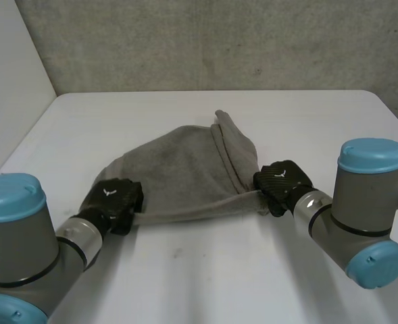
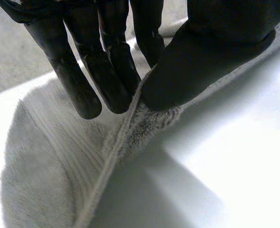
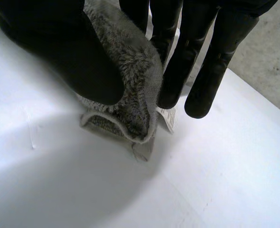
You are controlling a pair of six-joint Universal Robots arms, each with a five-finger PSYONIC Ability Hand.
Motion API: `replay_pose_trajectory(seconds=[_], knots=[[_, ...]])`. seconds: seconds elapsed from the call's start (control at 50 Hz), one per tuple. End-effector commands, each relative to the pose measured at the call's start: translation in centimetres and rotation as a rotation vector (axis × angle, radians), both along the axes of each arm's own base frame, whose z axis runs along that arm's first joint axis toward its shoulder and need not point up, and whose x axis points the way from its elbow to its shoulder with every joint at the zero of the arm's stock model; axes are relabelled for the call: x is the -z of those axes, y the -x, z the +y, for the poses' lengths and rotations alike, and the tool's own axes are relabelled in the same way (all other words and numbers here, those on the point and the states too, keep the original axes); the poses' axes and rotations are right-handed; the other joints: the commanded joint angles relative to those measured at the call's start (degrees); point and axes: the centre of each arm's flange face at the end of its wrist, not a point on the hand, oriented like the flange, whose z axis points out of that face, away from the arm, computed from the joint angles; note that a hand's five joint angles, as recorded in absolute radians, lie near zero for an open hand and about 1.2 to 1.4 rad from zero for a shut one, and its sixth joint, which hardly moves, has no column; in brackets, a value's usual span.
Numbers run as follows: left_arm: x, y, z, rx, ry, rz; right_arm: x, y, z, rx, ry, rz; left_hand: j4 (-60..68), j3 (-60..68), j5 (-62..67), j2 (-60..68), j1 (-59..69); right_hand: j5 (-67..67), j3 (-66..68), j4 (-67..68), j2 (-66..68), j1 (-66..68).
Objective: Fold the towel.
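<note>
Two near corners of the grey towel (image 1: 185, 169), bunched at the middle of the white table (image 1: 205, 270), were pinched between thumb and fingers: the left hand (image 1: 114, 199) at its 8 o'clock, the right hand (image 1: 283, 182) at 4 o'clock. Folding cleanly would likely mean lifting both level and carrying them toward 12 o'clock.

The towel (image 1: 185, 169) is plain grey and fuzzy, with a band of thin lines by its edge and a small white tag (image 3: 167, 117). The left robot hand (image 1: 115, 199) and right robot hand (image 1: 282, 181) are black with a tiny white mark; the left arm (image 1: 23, 256) and right arm (image 1: 361, 202) are grey with light-blue caps. The worktop (image 1: 205, 270) is white, and the wall (image 1: 219, 40) is speckled grey.
</note>
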Motion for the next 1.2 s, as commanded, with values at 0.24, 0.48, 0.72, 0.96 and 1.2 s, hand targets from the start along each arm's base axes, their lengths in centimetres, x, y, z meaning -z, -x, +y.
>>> replay_pose_trajectory(seconds=[0.24,0.48,0.72,0.96,1.2], knots=[[-6.3,0.1,-1.3,-0.023,0.183,0.113,-1.1,2.4,-2.5,0.270,-0.184,-0.440,10.27,10.30,10.93,10.22,12.82,-39.27,-42.42,-42.62,-42.41,-52.17],[-8.1,-0.9,-2.3,-0.065,0.237,0.132,-0.7,1.5,-2.4,0.277,-0.234,-0.507,10.27,10.30,10.93,10.22,12.82,-43.15,-46.30,-46.50,-46.29,-56.06],[-9.6,-2.2,-3.4,-0.116,0.285,0.142,0.8,0.7,-2.4,0.284,-0.274,-0.509,10.27,10.30,10.93,10.22,12.82,-43.32,-46.48,-46.67,-46.46,-56.23],[-9.4,-2.5,-3.5,-0.123,0.280,0.139,3.0,-0.1,-3.5,0.324,-0.285,-0.497,10.27,10.30,10.93,10.22,12.82,-38.29,-41.44,-41.64,-41.42,-51.19],[-9.5,-3.0,-3.9,-0.143,0.283,0.137,3.0,-0.3,-4.1,0.337,-0.273,-0.552,10.27,10.30,10.93,10.22,12.82,2.96,-0.19,-0.38,-0.17,-9.94]])
